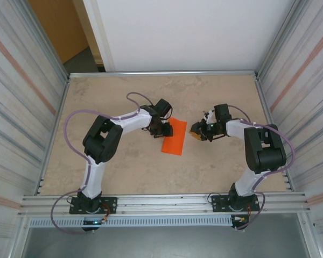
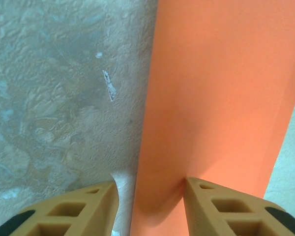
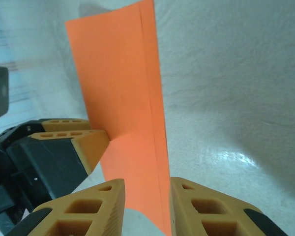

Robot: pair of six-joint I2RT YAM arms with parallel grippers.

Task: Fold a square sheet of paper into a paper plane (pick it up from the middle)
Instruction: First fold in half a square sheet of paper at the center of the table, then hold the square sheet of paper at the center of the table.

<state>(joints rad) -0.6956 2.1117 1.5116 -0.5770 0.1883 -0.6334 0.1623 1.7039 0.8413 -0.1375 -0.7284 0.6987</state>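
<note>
The left gripper [image 2: 150, 199] is seen released, its jaws parted and nothing clamped. The long left edge of the sheet [image 2: 221, 98] is straddled: one finger [image 2: 83, 211] is set over bare table and the other [image 2: 226, 209] over the orange paper, where a shadow is cast at its tip. Whether that tip is pressed onto the paper cannot be told. The right gripper [image 3: 147, 204] is likewise released. Its jaws are held apart, and a corner of the sheet is seen through the gap between them, with neither pad closed on it. In the right wrist view the left gripper's fingers [image 3: 91, 142] are found at the sheet's opposite long edge, and a straight crease is seen running close along the edge on the right of that view.

From above, the sheet [image 1: 174, 138] is shown as a folded oblong, laid slightly slanted on the table [image 1: 124, 172] near its middle. The left gripper [image 1: 159, 128] is placed at the sheet's left edge, towards its far end. The right gripper [image 1: 197, 132] is placed just beside the right edge; contact cannot be judged there. Both arms are bent inward from bases bolted at the near rail, and purple cables [image 1: 70, 129] are looped along them. A small white scratch [image 2: 108, 85] is seen on the mottled beige tabletop beside the sheet. Ribbed panels [image 1: 21, 97] are stood at both sides.
</note>
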